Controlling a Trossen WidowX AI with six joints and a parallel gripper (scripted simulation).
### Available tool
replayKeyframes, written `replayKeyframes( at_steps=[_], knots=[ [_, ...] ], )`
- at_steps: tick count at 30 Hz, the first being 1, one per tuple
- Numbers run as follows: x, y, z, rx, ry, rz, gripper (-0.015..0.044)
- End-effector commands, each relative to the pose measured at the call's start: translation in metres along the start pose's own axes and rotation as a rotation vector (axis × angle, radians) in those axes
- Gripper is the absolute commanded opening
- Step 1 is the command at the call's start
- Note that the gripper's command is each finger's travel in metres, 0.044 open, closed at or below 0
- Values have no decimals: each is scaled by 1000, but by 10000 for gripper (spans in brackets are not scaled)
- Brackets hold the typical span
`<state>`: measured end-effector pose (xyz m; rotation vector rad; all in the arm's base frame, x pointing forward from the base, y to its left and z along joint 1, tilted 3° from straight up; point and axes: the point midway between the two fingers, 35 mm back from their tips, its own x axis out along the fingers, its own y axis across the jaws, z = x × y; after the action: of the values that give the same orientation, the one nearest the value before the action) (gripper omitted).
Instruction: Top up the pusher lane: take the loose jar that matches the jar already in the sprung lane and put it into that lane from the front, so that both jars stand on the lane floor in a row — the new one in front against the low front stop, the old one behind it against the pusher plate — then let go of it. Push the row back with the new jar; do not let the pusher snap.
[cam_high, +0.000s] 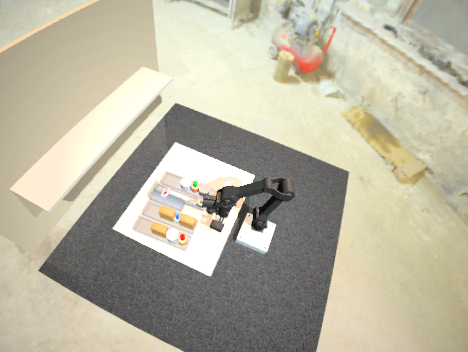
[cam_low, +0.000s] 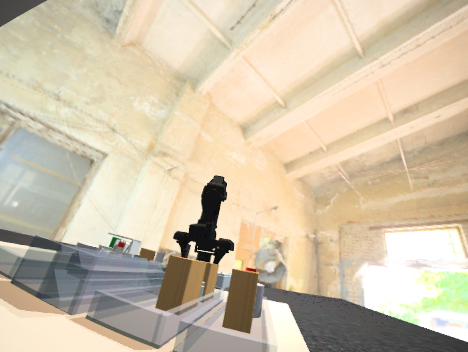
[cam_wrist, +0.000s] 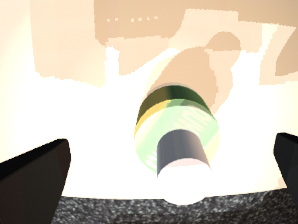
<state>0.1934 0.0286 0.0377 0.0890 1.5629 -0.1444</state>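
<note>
The loose jar (cam_wrist: 175, 120) stands on the white board in the wrist view, with a pale green label, yellow and dark green bands and a dark neck with a white top. My gripper (cam_high: 213, 213) (cam_low: 201, 260) (cam_wrist: 175, 147) is wide open and empty, its fingers to either side of the jar in the wrist view; I cannot tell how far above it they are. The arm mostly hides this jar in the top view. The sprung lane (cam_high: 173, 200) is blue-grey and see-through. A small greenish jar (cam_high: 200, 204) shows at its front end, partly behind the gripper.
Beside the sprung lane, one lane holds a white cylinder (cam_high: 186, 183) and a green-topped jar (cam_high: 195, 186). On the other side, lanes hold orange blocks (cam_high: 167, 213) (cam_low: 180, 284), a blue-topped item (cam_high: 177, 218), a white cylinder (cam_high: 172, 235) and a red-topped jar (cam_high: 182, 239).
</note>
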Motion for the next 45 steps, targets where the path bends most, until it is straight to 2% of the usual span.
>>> replayKeyframes(
  at_steps=[1,9,19,25,30,45],
  knots=[
    [8,-1,-2,-2,6,-6,440],
    [18,-2,-2,-1,6,-7,440],
    [18,-2,-2,-1,6,-7,177],
    [18,-2,-2,-1,6,-7,138],
    [6,-1,1,-1,6,-6,6],
    [-74,-6,3,-1,6,-7,0]
  ],
)
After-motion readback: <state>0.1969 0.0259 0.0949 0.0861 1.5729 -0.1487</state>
